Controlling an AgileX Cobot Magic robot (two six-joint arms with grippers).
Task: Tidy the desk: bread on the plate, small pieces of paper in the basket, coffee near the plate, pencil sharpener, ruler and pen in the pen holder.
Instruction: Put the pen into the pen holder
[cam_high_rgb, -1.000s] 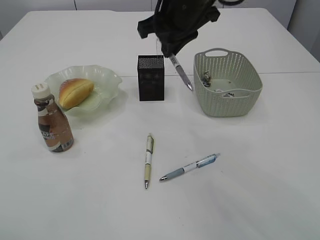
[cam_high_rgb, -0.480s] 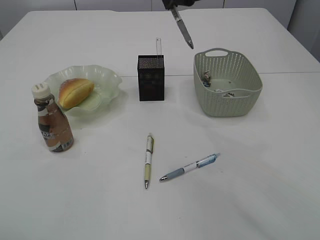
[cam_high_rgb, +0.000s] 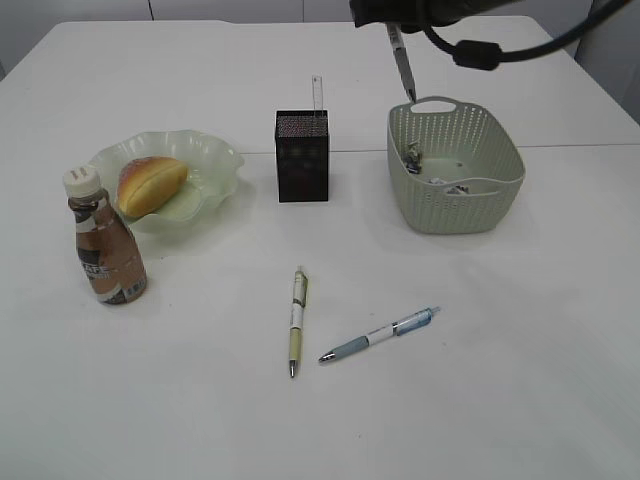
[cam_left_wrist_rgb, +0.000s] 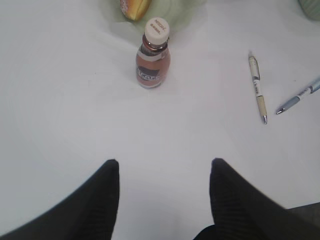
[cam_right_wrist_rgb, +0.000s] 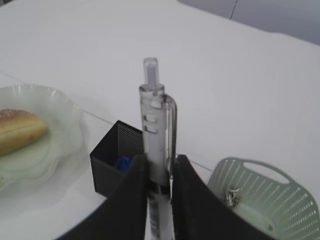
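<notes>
White worktop fills every view. Held pen (cam_right_wrist_rgb: 156, 165) sits pinched upright between the right gripper (cam_high_rgb: 397, 30) fingers, tip down in the exterior view, high over the far edge, between the holder (cam_high_rgb: 301, 156) and the basket (cam_high_rgb: 455, 180). That grip probably suits a straight drop into the holder, which it is not yet above. A clear ruler (cam_high_rgb: 317, 97) stands in the holder already, and something blue shows inside it in the right wrist view. Paper scraps lie in the basket. Bread (cam_high_rgb: 150, 184) rests on the plate (cam_high_rgb: 215, 160), coffee (cam_high_rgb: 105, 248) stands just beside it. Two more pens (cam_high_rgb: 297, 320) (cam_high_rgb: 380, 334) lie mid-worktop. Left gripper (cam_left_wrist_rgb: 164, 172), fingers spread and empty, hangs over the near left part.
</notes>
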